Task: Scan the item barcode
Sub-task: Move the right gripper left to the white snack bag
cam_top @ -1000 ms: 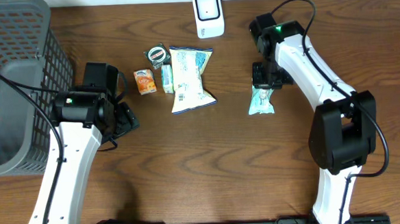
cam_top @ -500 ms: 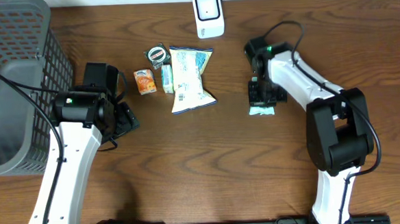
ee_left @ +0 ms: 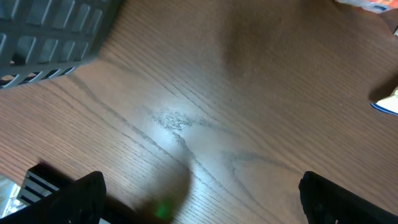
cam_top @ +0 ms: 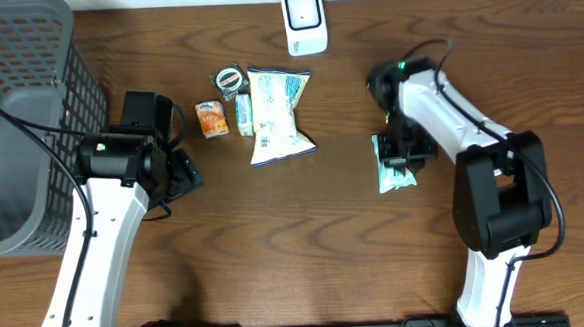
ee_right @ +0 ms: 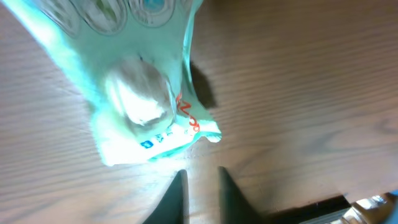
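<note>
The item, a teal-and-white snack packet [cam_top: 394,173], lies flat on the wooden table right of centre. In the right wrist view the packet [ee_right: 137,93] rests just beyond my fingertips, not between them. My right gripper [cam_top: 403,150] [ee_right: 202,173] hangs over the packet's near end, open by a narrow gap with only bare wood in it. The white barcode scanner [cam_top: 305,21] stands at the table's back edge. Far to the left, my left gripper [cam_top: 184,174] [ee_left: 200,183] is wide open over bare table.
A white-and-yellow chip bag [cam_top: 277,114], a small green pack [cam_top: 244,114], an orange packet [cam_top: 211,119] and a round tin [cam_top: 230,79] lie left of centre. A grey mesh basket [cam_top: 19,118] fills the left edge; its corner [ee_left: 56,37] shows in the left wrist view.
My right gripper carried the teal packet slightly toward the front right, set it on the table and parted its jaws off it. The left arm has not moved.
</note>
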Robot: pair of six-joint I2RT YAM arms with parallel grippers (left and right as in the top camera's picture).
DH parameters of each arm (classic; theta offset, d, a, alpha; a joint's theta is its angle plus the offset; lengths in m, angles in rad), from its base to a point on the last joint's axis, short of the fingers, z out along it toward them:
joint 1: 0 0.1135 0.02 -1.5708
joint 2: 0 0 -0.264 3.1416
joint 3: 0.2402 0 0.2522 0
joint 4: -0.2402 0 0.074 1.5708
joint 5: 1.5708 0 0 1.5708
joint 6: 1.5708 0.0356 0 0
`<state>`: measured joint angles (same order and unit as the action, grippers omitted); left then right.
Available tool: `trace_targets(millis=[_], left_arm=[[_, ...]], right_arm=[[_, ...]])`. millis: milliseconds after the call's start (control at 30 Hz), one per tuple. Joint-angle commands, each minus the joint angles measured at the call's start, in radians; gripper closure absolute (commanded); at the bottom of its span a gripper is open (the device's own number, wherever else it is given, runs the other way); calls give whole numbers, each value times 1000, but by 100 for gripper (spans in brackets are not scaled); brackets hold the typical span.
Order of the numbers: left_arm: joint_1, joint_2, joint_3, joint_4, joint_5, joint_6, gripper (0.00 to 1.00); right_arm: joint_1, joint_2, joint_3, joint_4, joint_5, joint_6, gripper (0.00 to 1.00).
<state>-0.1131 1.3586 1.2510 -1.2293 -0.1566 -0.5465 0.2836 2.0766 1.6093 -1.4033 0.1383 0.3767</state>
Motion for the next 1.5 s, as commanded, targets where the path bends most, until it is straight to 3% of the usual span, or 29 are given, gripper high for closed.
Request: trace_targets(millis=[0,133,467,533,633,833,1167,1467], left_arm=[[3,2,-4,-3,-10,-5,2],[3,2,-4,-3,-10,-5,2],[3,2,-4,-3,-10,-5,3],[3,2,-4,-3,-10,-5,2],[3,2,-4,-3,-10,-5,2],[3,2,-4,-3,-10,-5,2],[3,2,-4,-3,-10,-5,2],[3,2,-4,-3,-10,-5,2]], right_arm=[[6,1,119,-54,8,3,62],[36,2,141,-37,2,4,36],[194,3,10,153,30,5,36],[227,3,-24,185,92,5,36],[268,3,-71,214,225,54,28],[294,3,-113,225,356,124,27],[291,3,-114,285,341,124,21],[277,3,-22,322,155,124,21]])
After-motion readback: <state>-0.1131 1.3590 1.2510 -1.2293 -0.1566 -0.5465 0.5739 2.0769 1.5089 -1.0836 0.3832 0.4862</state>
